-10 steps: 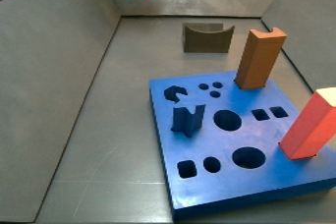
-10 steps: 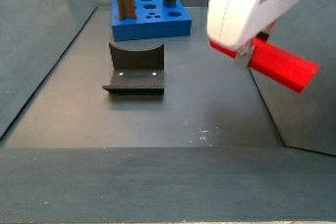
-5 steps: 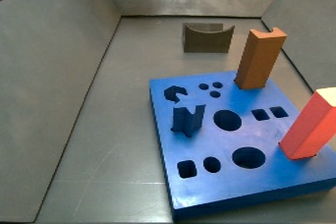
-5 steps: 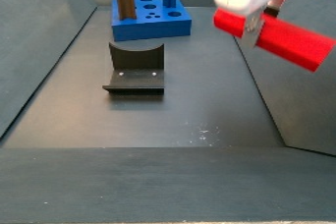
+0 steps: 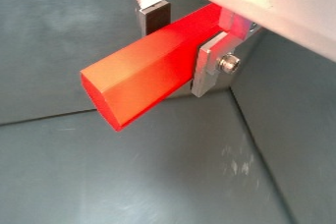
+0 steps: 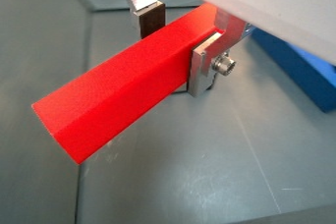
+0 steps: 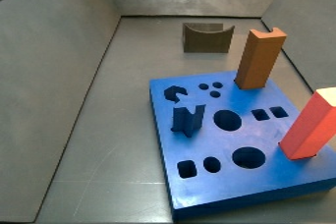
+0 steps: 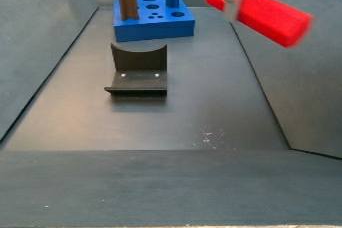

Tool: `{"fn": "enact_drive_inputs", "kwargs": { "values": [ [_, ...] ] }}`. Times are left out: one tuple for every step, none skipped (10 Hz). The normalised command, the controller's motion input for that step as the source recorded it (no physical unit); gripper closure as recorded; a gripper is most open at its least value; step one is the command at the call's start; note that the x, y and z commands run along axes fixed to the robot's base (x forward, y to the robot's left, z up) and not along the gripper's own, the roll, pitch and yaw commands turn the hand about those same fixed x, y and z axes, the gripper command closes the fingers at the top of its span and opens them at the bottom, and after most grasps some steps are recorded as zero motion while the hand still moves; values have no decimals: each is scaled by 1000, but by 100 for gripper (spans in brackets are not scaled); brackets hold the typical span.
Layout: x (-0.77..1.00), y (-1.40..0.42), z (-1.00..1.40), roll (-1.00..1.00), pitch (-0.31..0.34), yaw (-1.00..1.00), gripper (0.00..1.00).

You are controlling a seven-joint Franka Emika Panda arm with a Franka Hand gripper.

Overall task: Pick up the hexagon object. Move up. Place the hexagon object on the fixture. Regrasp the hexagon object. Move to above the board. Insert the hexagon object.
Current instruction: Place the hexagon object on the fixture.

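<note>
My gripper (image 5: 184, 39) is shut on the hexagon object (image 5: 144, 71), a bright red long bar. In both wrist views the bar sticks out well past the silver fingers (image 6: 206, 59), high above the grey floor. In a side view the hexagon object (image 8: 263, 12) hangs near the top of the frame, to the right of the fixture (image 8: 138, 72) and the blue board (image 8: 154, 29); the gripper body is cut off there. Another side view shows the fixture (image 7: 207, 37) behind the board (image 7: 223, 196), with neither gripper nor bar in it.
A brown block (image 7: 260, 59) and a salmon-red block (image 7: 312, 125) stand upright in the board, with a dark blue upright piece (image 7: 187, 120) near its middle. Grey walls enclose the floor. A corner of the board (image 6: 305, 66) shows in a wrist view.
The gripper has risen with the red bar. It left the top of one side view and climbed toward the top edge of the other.
</note>
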Motion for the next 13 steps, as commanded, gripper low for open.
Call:
{"fn": "enact_drive_inputs", "kwargs": {
  "values": [
    [1000, -367, 70, 56, -124, -1000, 100],
    [1000, -343, 63, 55, -124, -1000, 100],
    [1000, -299, 49, 56, -127, -1000, 100],
    [1000, -273, 41, 58, -128, -1000, 100],
    [1000, -243, 36, 60, -123, -1000, 100],
    [1000, -216, 30, 64, -120, -959, 100],
    [1000, -183, 16, 56, -83, -622, 100],
    [1000, -158, 10, 49, -49, -397, 100],
    [1000, -131, 7, 43, -18, -218, 100],
    [1000, -112, -1, 41, -2, -143, 100],
    [1000, -98, -3, 41, 6, -110, 100],
    [1000, -231, -215, -1000, 29, -87, 100],
    [1000, -221, -223, -1000, 32, -82, 100]
  ]
}}
